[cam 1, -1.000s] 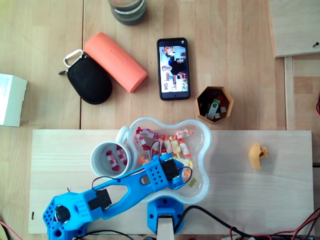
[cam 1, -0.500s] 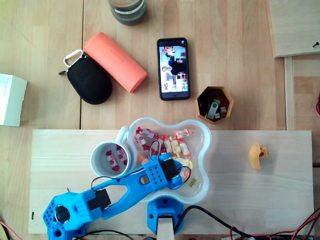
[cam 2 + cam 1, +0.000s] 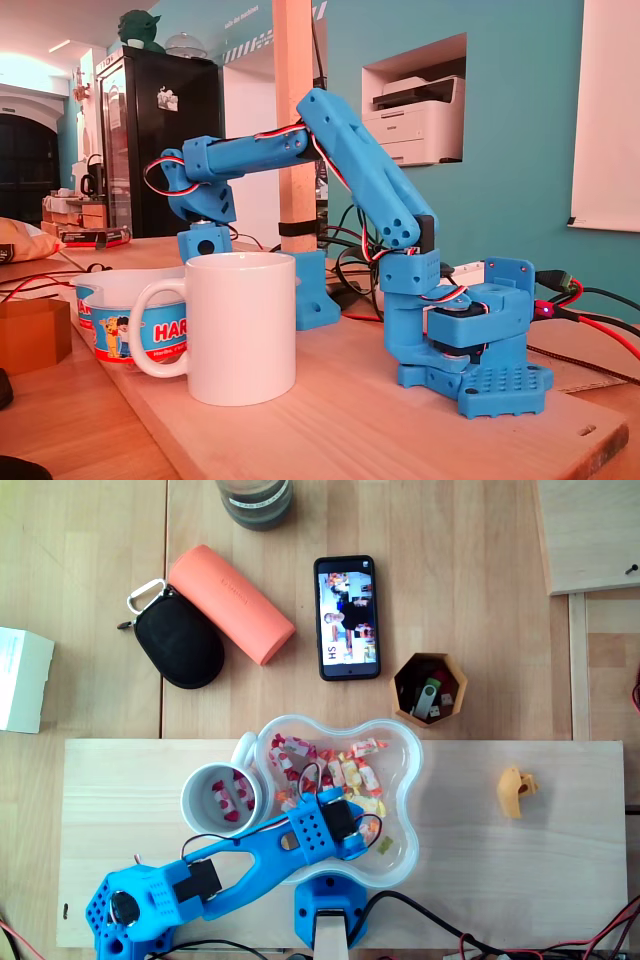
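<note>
My blue arm reaches from its base (image 3: 130, 910) into a clear, lobed plastic bowl (image 3: 410, 780) of wrapped candies (image 3: 345, 770). The gripper (image 3: 368, 828) points down among the candies in the bowl's near half, and the wrist block hides its fingers. A white mug (image 3: 200, 790) holding a few red-and-white candies stands touching the bowl's left side. In the fixed view the gripper (image 3: 205, 240) dips behind the mug (image 3: 245, 330) into the bowl (image 3: 110, 315), with its tips hidden.
Mug, bowl and arm stand on a wooden board (image 3: 500, 880), where a small yellow part (image 3: 515, 791) lies at the right. Behind the board are a phone (image 3: 347, 618), an orange case (image 3: 231, 603), a black pouch (image 3: 178, 637), a hexagonal wooden cup (image 3: 428, 690) and a jar (image 3: 256, 500).
The wrist has shifted only slightly inside the bowl, and a candy beside it has nudged a little. Nothing else has moved.
</note>
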